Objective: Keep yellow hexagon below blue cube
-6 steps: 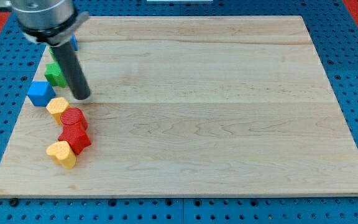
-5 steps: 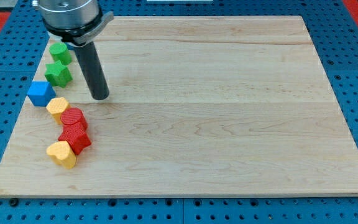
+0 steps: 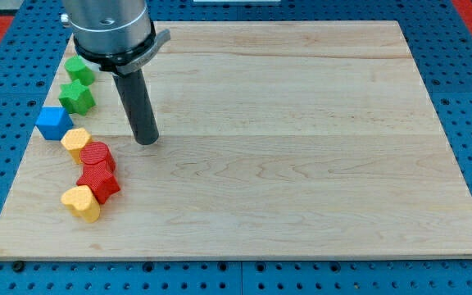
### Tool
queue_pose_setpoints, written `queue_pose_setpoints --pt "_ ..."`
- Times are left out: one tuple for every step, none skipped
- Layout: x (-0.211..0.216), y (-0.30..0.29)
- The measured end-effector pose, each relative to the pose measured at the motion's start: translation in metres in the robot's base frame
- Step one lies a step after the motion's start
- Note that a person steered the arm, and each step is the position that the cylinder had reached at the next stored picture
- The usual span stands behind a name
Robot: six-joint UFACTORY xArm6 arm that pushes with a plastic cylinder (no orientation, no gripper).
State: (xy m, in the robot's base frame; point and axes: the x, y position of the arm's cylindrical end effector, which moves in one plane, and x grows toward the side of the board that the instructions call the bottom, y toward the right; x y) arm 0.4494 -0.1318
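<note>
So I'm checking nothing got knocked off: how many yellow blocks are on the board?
2. One yellow hexagon sits just below-right of the blue cube; another yellow block lies lowest in the left cluster, beside a red block. None looks hidden.

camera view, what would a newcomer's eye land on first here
The big dark rod near the view's top left, my tip resting on bare wood to the right of the blocks, touching none. Then the bright cluster by the board's left edge: blue cube, with the yellow hexagon just below-right of it.
</note>
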Motion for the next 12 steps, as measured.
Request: queue_pose_setpoints --pt "0.0 -0.027" --pt "0.002 -0.049" --pt "0.003 -0.054" --pt "0.013 -0.054" --pt "0.029 -0.056" --pt "0.039 -0.06" --pt "0.039 -0.06" --pt "0.039 -0.066" --pt "0.039 -0.08" --pt "0.039 -0.081" --pt "0.039 -0.082" --pt "0.039 -0.088"
